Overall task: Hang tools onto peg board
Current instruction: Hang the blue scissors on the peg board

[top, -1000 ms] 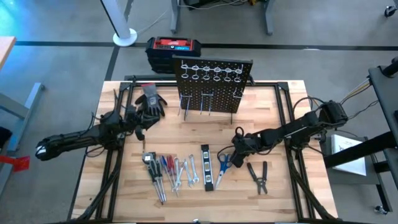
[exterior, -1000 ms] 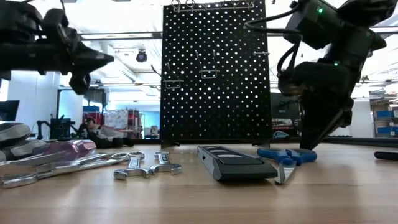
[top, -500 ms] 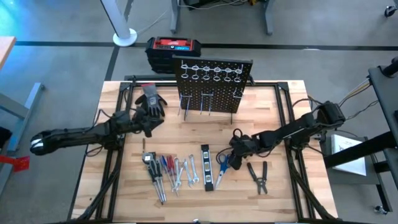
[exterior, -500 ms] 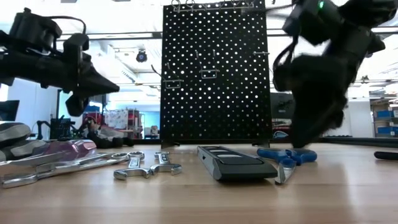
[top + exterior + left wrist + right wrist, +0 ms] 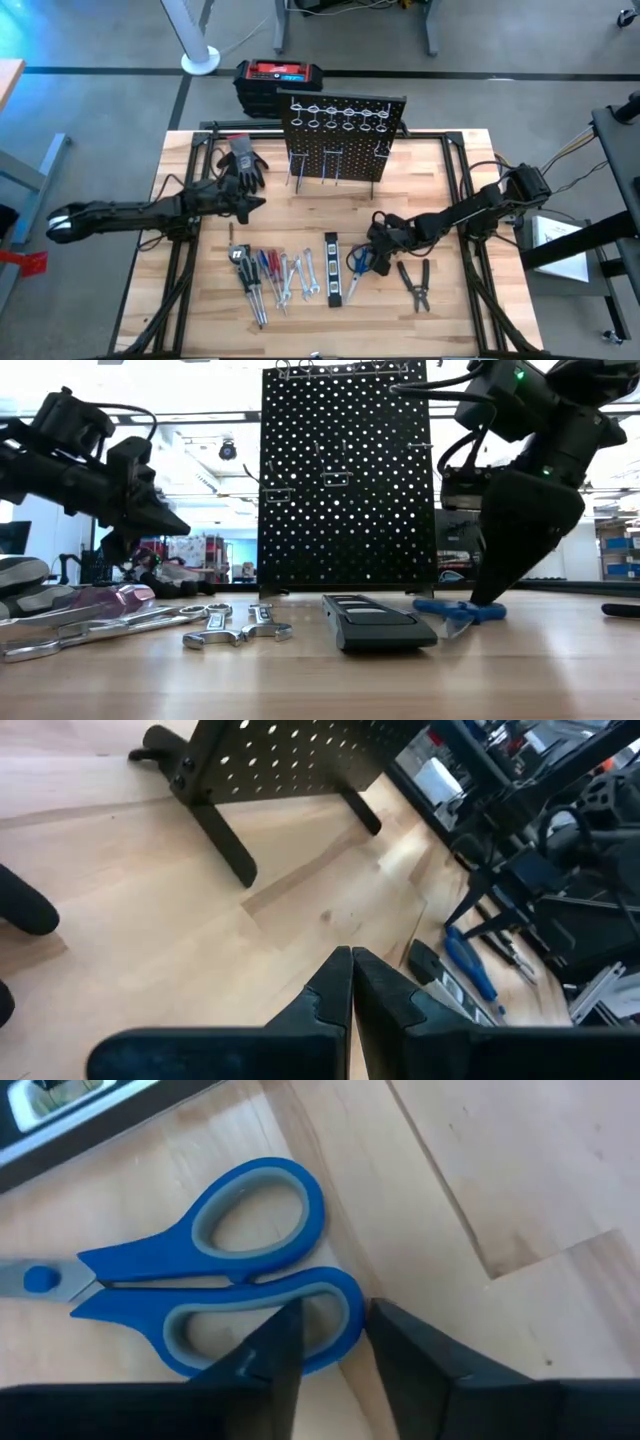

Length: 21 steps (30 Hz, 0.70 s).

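The blue-handled scissors (image 5: 357,263) lie flat on the table beside the black level bar (image 5: 333,268). My right gripper (image 5: 370,250) is low over their handles, slightly open. One finger (image 5: 278,1348) stands over the hole of one handle loop and the other finger (image 5: 410,1350) outside it. My left gripper (image 5: 262,203) is shut and empty, above the table between the gloves and the peg board. The black peg board (image 5: 345,135) stands upright at the far middle. Screwdrivers (image 5: 258,275), wrenches (image 5: 297,275) and pliers (image 5: 413,283) lie along the near side. My right gripper comes from above, slanting down from the table's right, with its fingers on either side of the rim of one handle loop (image 5: 345,1305). The scissors lie flat on the table. I cannot tell whether the fingers touch the rim.
Grey-black gloves (image 5: 243,160) lie at the far left of the table. A red-topped black box (image 5: 280,78) stands beyond the table's far edge. The peg board's feet (image 5: 225,835) stand on bare wood ahead of my left gripper.
My left gripper has gone down, staying shut. My right gripper has gone down and a little toward the table's left and near edge, onto the scissors' handles.
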Tool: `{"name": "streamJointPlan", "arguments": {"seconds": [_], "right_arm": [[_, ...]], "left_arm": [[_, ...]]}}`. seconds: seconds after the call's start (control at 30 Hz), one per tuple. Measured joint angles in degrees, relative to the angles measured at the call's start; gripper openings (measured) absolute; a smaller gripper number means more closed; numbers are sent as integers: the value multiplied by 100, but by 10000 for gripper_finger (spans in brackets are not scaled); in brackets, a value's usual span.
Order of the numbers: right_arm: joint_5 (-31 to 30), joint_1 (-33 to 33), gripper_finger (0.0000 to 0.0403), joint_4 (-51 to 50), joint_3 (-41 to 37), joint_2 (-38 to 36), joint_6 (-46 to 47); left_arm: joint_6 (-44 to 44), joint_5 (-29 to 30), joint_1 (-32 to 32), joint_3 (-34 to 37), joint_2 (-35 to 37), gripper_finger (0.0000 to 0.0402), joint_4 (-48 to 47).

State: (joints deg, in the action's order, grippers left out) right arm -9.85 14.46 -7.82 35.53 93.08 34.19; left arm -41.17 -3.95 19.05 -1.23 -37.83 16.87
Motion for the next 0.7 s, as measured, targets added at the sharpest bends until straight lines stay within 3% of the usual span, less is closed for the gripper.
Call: {"name": "streamJointPlan", "arguments": {"seconds": [0.27,0.37,0.7], "right_arm": [[-87,-7,15,-76,2,54,-411],[-247,-4,10,-124,1,-56,-438],[-1981,133,3,-1035,574,-845,-690]], "left_arm": [[171,44,0,0,-255,0,38],[186,46,0,0,-321,0,47],[442,181,9,0,-562,0,490]]}}
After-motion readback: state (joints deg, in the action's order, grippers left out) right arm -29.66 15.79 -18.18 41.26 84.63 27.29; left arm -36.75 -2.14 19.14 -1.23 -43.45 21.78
